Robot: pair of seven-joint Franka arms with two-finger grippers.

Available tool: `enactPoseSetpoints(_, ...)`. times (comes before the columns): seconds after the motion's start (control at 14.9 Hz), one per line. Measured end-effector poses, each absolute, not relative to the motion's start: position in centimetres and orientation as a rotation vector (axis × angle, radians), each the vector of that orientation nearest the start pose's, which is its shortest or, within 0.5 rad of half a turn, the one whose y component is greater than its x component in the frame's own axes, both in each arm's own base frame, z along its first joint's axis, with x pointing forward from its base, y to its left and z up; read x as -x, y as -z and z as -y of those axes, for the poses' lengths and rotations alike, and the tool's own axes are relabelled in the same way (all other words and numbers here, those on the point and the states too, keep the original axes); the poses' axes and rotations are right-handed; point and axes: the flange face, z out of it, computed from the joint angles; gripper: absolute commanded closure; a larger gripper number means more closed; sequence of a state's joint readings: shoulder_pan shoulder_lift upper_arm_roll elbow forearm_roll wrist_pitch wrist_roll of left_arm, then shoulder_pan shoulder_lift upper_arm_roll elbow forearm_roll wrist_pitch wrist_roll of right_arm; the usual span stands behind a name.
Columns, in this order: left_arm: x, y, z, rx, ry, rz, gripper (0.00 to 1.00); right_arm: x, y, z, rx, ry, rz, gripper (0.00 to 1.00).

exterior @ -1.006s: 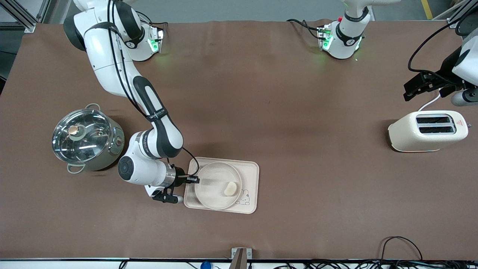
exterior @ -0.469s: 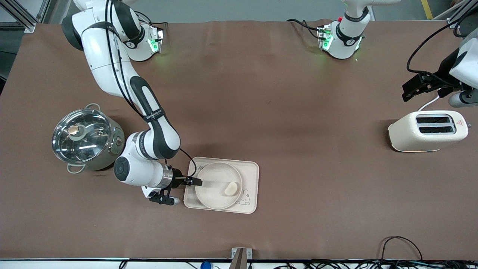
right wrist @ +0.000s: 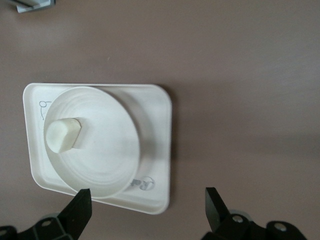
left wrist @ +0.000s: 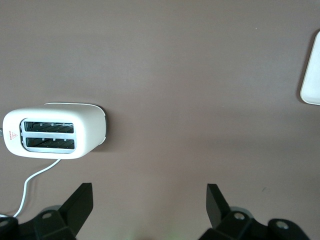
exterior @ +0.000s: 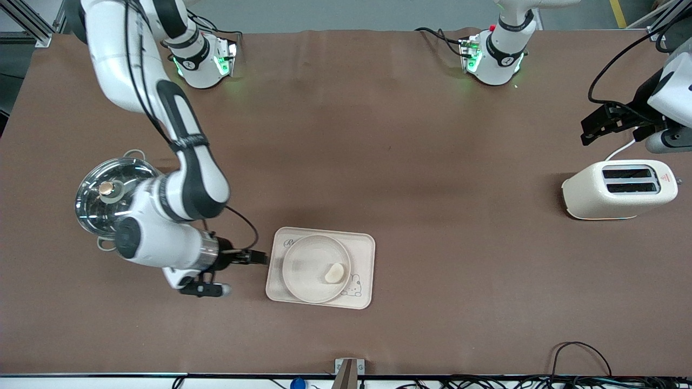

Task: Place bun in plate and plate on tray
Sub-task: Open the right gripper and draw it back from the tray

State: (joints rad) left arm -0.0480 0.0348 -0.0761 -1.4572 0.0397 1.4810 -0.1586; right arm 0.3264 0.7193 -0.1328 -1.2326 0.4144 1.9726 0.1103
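Observation:
The cream tray (exterior: pixel 363 243) with a rabbit drawing lies on the brown table. The round plate (exterior: pixel 307 265) sits on it. The small pale bun (exterior: pixel 335 273) lies in the plate near the rabbit drawing. My right gripper (exterior: pixel 260 257) is open and empty, over the table just beside the tray's edge toward the right arm's end. The right wrist view shows the tray (right wrist: pixel 159 125), the plate (right wrist: pixel 107 152) and the bun (right wrist: pixel 63 135) past my open right gripper (right wrist: pixel 147 196). My left gripper (exterior: pixel 592 129) is open and empty, and waits by the toaster; it also shows in the left wrist view (left wrist: pixel 150 192).
A steel pot with a glass lid (exterior: pixel 97 202) stands toward the right arm's end, partly under the right arm. A cream toaster (exterior: pixel 619 189) stands toward the left arm's end and shows in the left wrist view (left wrist: pixel 55 131). A white cable (left wrist: pixel 27 187) runs from it.
My right gripper has drawn back from the plate's rim, off the tray, toward the pot. The plate with the bun stays on the tray. The left arm has barely moved.

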Motion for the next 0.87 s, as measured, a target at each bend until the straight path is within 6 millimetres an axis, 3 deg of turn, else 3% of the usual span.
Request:
enactPoseSetpoints(0.13, -55.2, -65.1, 6.4, 3.102, -0.013, 0.057, 0.00, -72.1, -40.7, -16.1, 2.920, 0.031, 0.022, 0.00)
enactPoseSetpoints(0.34, -55.0, -65.2, 6.6, 3.102, -0.020, 0.052, 0.00, -71.0, -46.8, -12.7, 3.011, 0.088, 0.093, 0.00)
enactPoseSetpoints(0.6, -54.9, -65.2, 7.2, 3.102, -0.020, 0.034, 0.00, -69.1, -52.6, -8.4, 3.062, 0.107, 0.181, 0.00)
enactPoseSetpoints(0.87, -54.5, -65.8, 7.5, 3.103, -0.006, 0.024, 0.00, -66.0, -57.3, -1.8, 3.086, 0.020, 0.131, 0.00)
